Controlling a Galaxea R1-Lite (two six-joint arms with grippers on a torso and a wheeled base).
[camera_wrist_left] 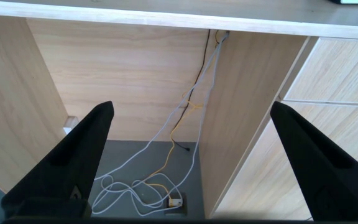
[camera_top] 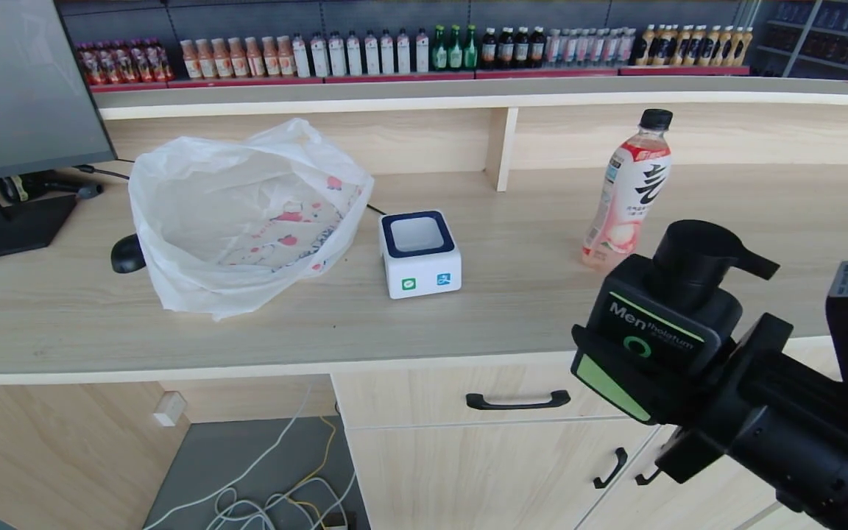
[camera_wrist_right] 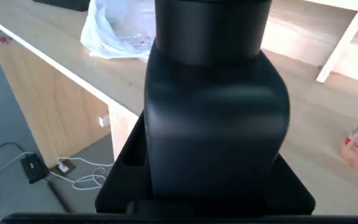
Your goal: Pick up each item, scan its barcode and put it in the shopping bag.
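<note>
Right of the payment scanner (camera_top: 420,254), out past the front edge of the counter (camera_top: 468,324), we held the black pump bottle (camera_top: 659,309) in the right gripper (camera_top: 678,361), its fingers clenched against both sides of the body. The bottle's long axis leaned, with the base low and nearer the scanner and the pump head up. Its nozzle pointed away from the scanner.

Just left of the scanner, the white shopping bag (camera_top: 247,213) sat on the counter with its mouth gaping upward, and through it we saw the bag's own red-printed plastic. Farther right of the scanner and deeper on the counter, a peach drink bottle (camera_top: 626,191) stood upright, cap up.

Below and left of the scanner, our left gripper (camera_wrist_left: 191,118) hung released, fingers spread wide above the cables (camera_wrist_left: 148,186) on the floor.
</note>
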